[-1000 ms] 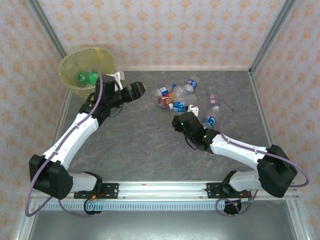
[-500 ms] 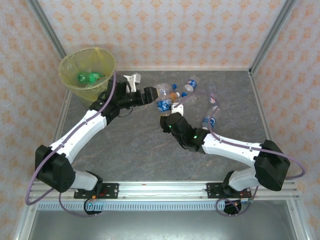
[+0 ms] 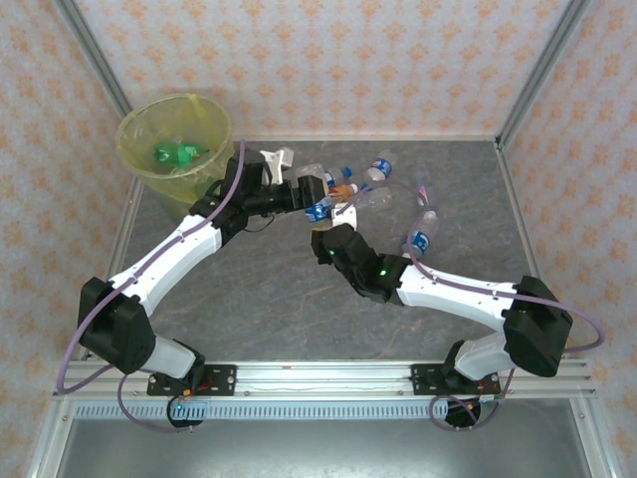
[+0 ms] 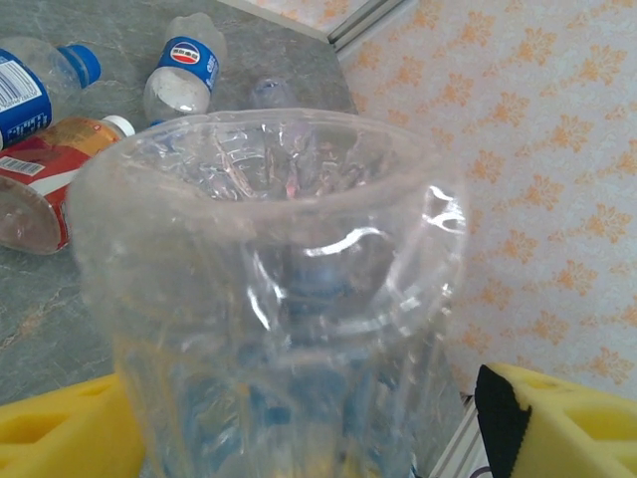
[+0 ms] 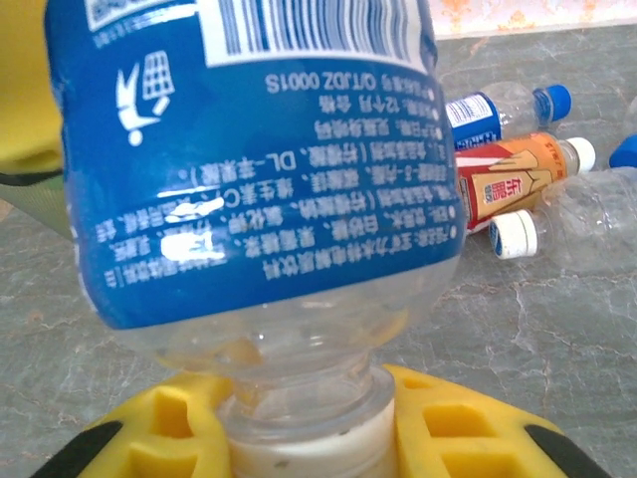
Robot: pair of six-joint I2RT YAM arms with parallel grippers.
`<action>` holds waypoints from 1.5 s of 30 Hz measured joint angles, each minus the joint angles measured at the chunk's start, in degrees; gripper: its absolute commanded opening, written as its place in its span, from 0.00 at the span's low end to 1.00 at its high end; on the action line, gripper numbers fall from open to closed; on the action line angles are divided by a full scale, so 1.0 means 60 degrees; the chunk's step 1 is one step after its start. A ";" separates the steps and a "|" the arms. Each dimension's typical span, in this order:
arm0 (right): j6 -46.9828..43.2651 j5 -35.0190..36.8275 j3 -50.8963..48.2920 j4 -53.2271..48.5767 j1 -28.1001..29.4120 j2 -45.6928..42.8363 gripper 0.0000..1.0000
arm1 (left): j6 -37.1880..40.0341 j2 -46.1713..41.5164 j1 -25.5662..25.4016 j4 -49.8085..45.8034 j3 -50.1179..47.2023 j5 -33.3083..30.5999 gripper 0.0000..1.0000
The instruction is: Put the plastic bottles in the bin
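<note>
My right gripper point(image 3: 328, 226) point(image 5: 304, 438) is shut on the white-capped neck of a clear plastic bottle with a blue label point(image 3: 318, 207) point(image 5: 249, 149), held base-out above the table. My left gripper point(image 3: 310, 193) point(image 4: 299, 428) is open, and what looks like the same bottle's base point(image 4: 269, 299) sits between its yellow fingers. A narrow gap shows beside its right pad point(image 4: 493, 418). More plastic bottles lie behind, including a red-orange labelled one point(image 4: 40, 184) point(image 5: 513, 179) and blue-labelled ones point(image 3: 378, 165) point(image 3: 418, 239). The yellow-lined bin point(image 3: 149, 174) stands at the back left with a green bottle point(image 3: 177, 153) inside.
Metal frame posts and patterned walls close in the table at the back and sides. A clear bottle with a white cap point(image 5: 577, 219) lies to the right of the right gripper. The grey tabletop point(image 3: 269, 289) in front of both grippers is bare.
My left gripper swung right from beside the bin to the bottle and its jaws narrowed. My right gripper carried its bottle left and up from the pile to meet it.
</note>
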 measured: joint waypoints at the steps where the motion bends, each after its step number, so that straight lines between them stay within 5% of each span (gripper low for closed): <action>1: -0.0047 0.0000 0.0051 0.0007 0.0011 0.0000 0.22 | 0.0000 0.0033 0.0000 0.0022 0.0007 0.0000 0.81; 15: -0.0233 0.0004 0.0135 0.0022 0.0095 0.0000 0.22 | -0.0047 0.0142 0.0000 0.0178 0.0062 -0.0007 0.73; 25: -0.0302 0.0124 0.0135 0.0044 0.0135 0.0000 0.26 | -0.0135 0.0142 0.0000 0.0219 0.0076 -0.0018 0.55; 30: -0.0335 0.0215 0.0168 0.0124 0.0135 0.0000 0.44 | -0.0138 0.0142 0.0000 0.0204 0.0135 -0.0040 0.51; 37: -0.0197 0.0401 0.0171 0.0149 0.0178 -0.0120 0.83 | -0.0066 0.0135 0.0000 0.0084 0.0543 -0.0182 0.51; 45: 0.0120 0.0812 0.0124 0.0270 0.0178 -0.1344 0.99 | 0.0233 -0.0648 0.0714 -0.0627 0.1231 -0.0922 0.49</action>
